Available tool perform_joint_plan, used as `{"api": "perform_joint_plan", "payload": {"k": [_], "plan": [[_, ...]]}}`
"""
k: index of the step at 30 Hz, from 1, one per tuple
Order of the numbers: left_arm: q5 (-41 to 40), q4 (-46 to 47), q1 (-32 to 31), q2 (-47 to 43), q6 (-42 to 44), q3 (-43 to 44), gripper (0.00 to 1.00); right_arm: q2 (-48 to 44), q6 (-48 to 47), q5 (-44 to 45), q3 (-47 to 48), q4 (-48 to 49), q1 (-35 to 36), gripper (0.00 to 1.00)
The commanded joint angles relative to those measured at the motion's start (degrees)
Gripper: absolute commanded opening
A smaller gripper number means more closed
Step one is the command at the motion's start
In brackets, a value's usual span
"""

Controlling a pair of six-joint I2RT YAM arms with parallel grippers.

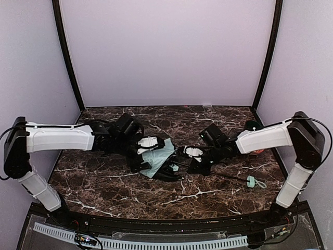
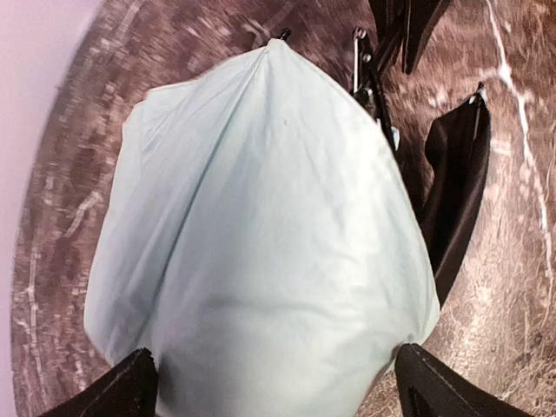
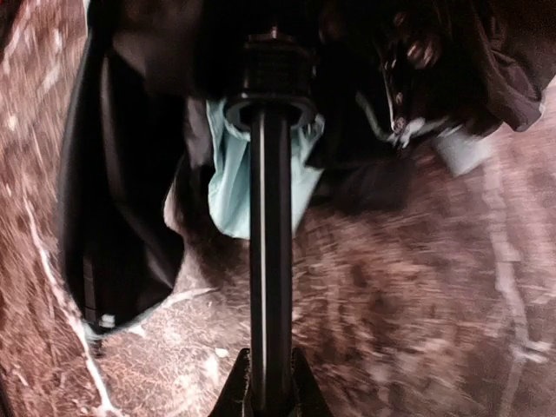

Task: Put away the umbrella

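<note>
**Now collapsing the umbrella**

The umbrella [image 1: 158, 159] lies mid-surface [image 1: 114, 192], its canopy slack and half folded. The right hand [image 3: 271, 387] is clenched on the shaft [image 3: 271, 261]. The left hand [image 2: 278, 382] is released, its fingers spread either side of the mint fabric. Next, likely, telescope the shaft and gather the canopy. No sleeve or container shows.

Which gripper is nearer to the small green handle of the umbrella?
Right. The right gripper is shut on the black shaft that leads to the handle; the left gripper is open over the green fabric, farther from it.
</note>
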Motion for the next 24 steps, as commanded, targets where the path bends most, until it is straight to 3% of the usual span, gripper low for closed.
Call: {"api": "perform_joint_plan", "payload": {"k": [1, 9, 16, 20, 23, 24], "plan": [[-4.3, 13.3, -0.2, -14.6, -6.4, -3.8, 0.99, -11.0, 7.1, -5.1, -2.6, 13.0, -4.0, 0.0], [-2.9, 27.6, -0.4, -27.2, -19.7, -15.9, 0.98, -18.0, 14.9, -6.4, -6.6, 26.3, -7.1, 0.0], [-4.6, 30.7, -0.4, -25.3, -20.5, -18.5, 0.78, -19.4, 16.7, -7.3, -6.8, 29.2, -7.1, 0.0], [-4.8, 30.8, -0.3, -22.6, -19.1, -18.7, 0.56, -20.3, 17.2, -8.0, -7.1, 30.0, -7.1, 0.0], [-0.4, 28.9, -0.4, -21.4, -19.4, -17.6, 0.16, -20.3, 17.4, -7.4, -6.9, 29.5, -7.1, 0.0], [1.7, 28.6, -0.6, -21.4, -19.3, -17.6, 0.09, -20.3, 17.5, -6.9, -6.7, 29.2, -7.2, 0.0]]}}
